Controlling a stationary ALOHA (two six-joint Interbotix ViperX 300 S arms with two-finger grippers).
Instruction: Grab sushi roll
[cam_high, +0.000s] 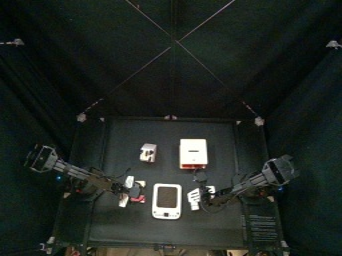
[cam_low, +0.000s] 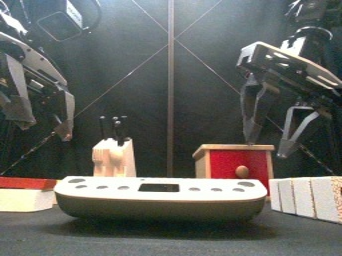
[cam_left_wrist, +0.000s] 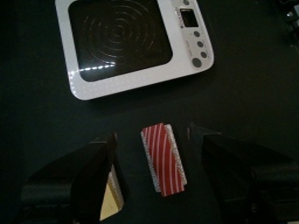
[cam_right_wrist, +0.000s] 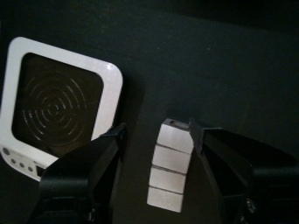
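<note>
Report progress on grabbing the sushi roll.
Done: the right gripper is positioned, its open jaws above the white sushi roll. In hand: nothing gripped yet. Left: lower, close and lift. The left gripper hangs open over a red-striped piece.

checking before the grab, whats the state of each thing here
sushi roll: flat on table, below right jaws, not gripped
red strip: flat on table, below left jaws
device: flat, face up
box: upright at the back
left gripper: open
right gripper: open
</note>
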